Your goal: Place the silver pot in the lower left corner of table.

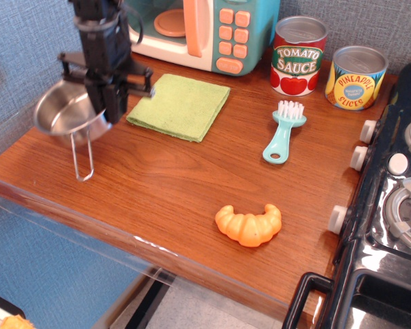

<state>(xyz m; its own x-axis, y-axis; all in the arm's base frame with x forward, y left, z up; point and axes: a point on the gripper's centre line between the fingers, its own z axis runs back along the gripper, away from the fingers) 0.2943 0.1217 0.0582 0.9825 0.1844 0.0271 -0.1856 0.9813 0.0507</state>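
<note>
Pinching the pot (67, 113) by its right rim, gripper (108, 113) holds it tilted at frame left over the table (164, 185); light, stiff, slick steel, so rim grip beats the thin handle.

place: toy kitchen | evidence: toy stove (397, 199), toy microwave (198, 31), 2 cans, plastic croissant (249, 224)

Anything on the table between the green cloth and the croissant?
No. In the observation view, only bare table lies between the green cloth and the croissant. The teal brush sits off to the right of that stretch.
</note>
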